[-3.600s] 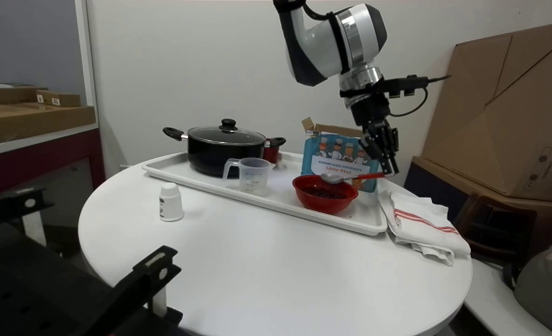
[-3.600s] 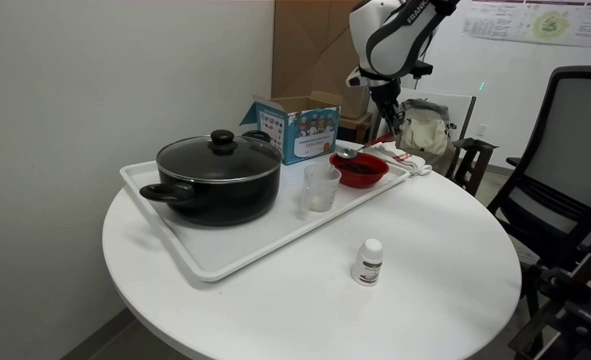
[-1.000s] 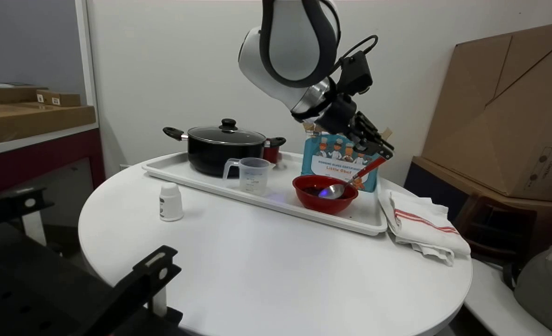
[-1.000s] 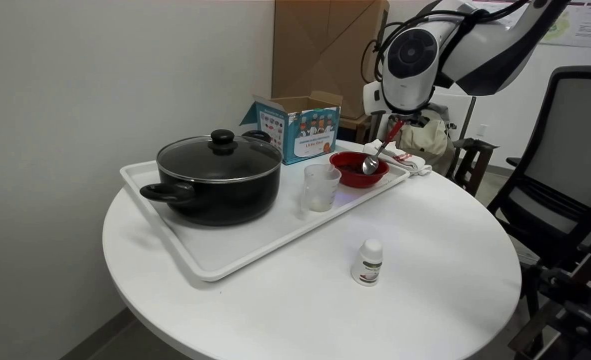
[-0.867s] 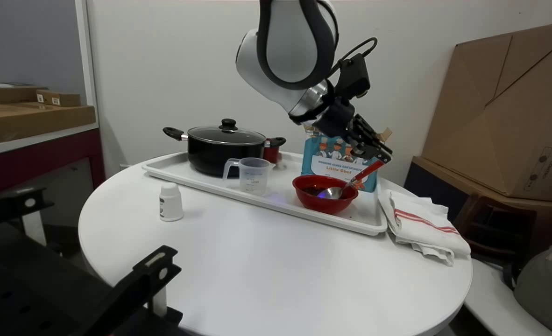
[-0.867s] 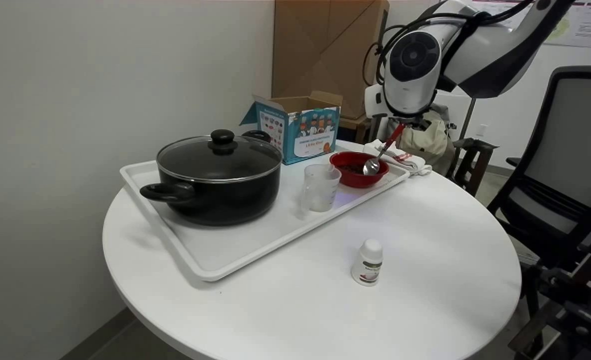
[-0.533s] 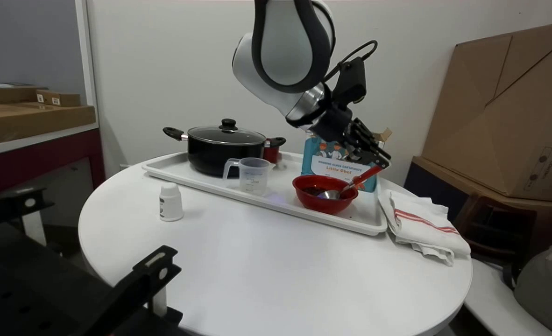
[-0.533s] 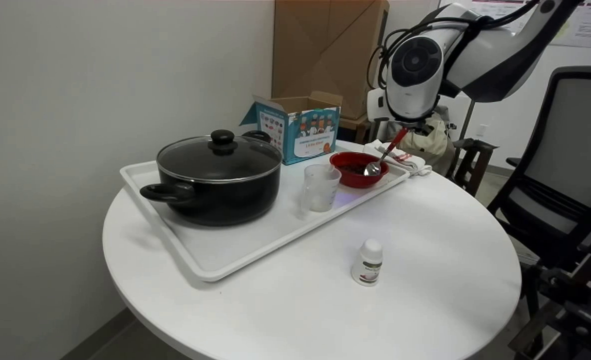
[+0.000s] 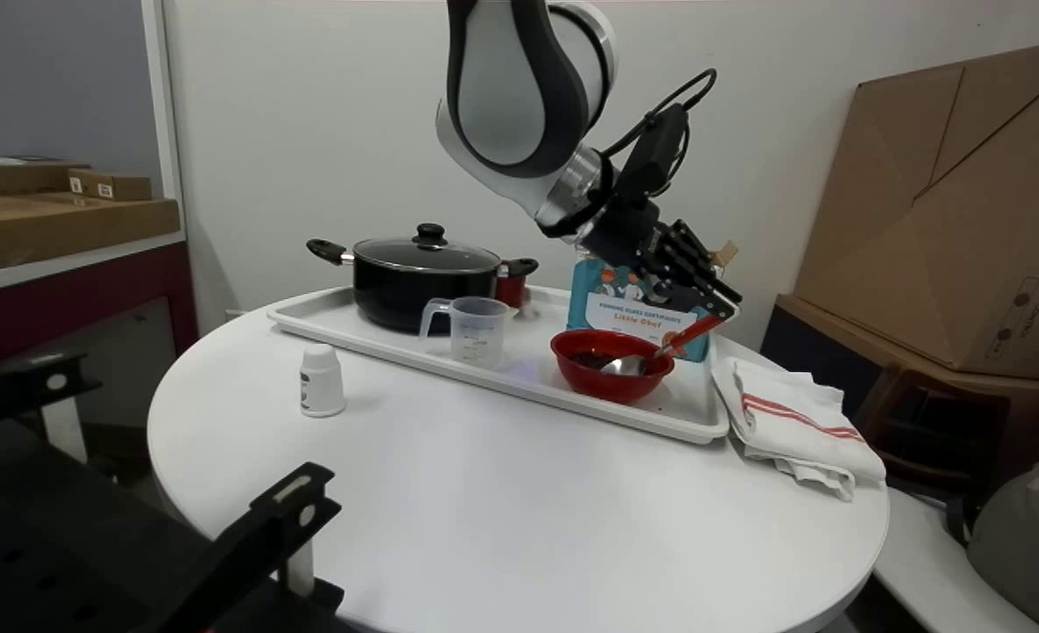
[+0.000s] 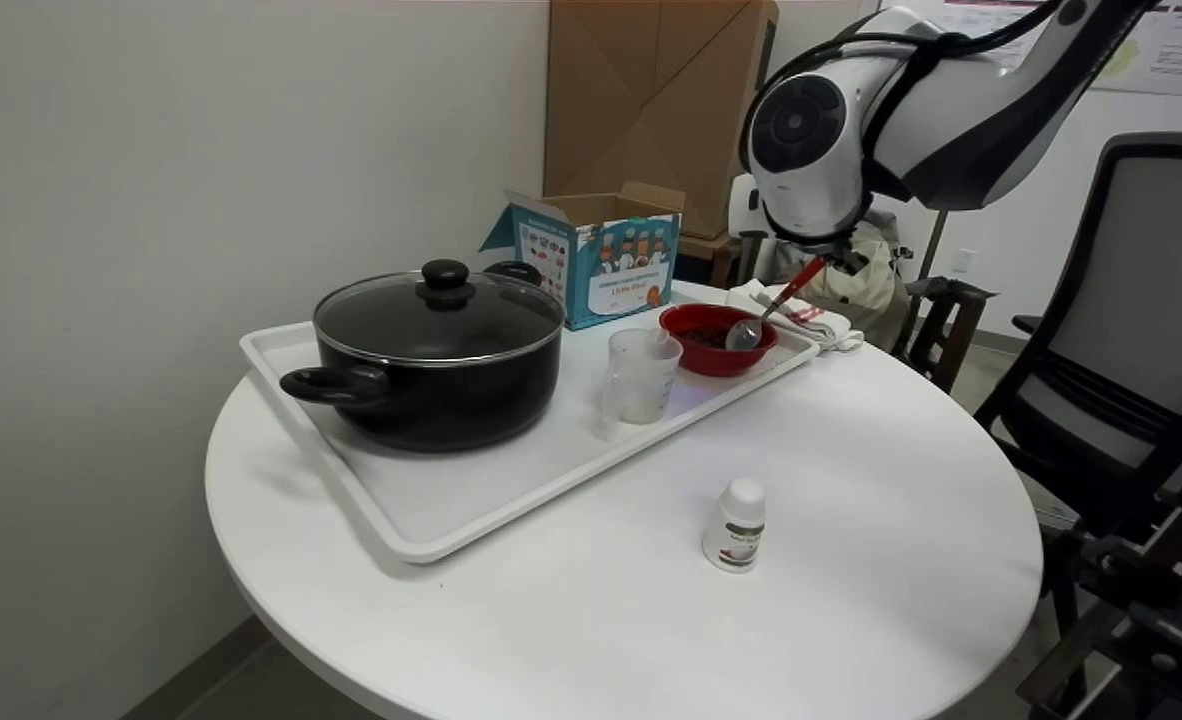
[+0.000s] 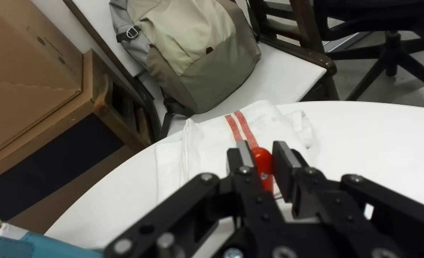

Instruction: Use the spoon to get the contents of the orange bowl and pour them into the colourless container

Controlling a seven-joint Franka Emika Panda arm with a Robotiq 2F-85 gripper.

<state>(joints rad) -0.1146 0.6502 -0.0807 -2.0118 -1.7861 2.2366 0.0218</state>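
Note:
The red-orange bowl [image 9: 603,385] stands on the white tray, with dark contents inside. It also shows in the other exterior view [image 10: 713,364]. My gripper [image 9: 728,305] is up and to the side of the bowl, shut on the red handle of the spoon [image 9: 692,334]. The handle slants down and the metal spoon head [image 10: 744,336] is inside the bowl, at its contents. In the wrist view the red handle end sits between the pads of the gripper [image 11: 262,157]; bowl and spoon head are out of that view. The see-through measuring cup [image 9: 479,334] stands beside the bowl.
A black lidded pot [image 10: 441,380] stands on the tray [image 10: 511,515] past the cup. A blue box [image 10: 623,265] stands behind the bowl, close to the arm. A folded towel [image 9: 796,413] lies beside the tray. A white bottle [image 9: 321,387] stands on the table.
Since the oldest frames the spoon has gone from nearly level above the bowl to tilted, head inside it. In the last second it has sunk slightly and shifted a little; the grip stays.

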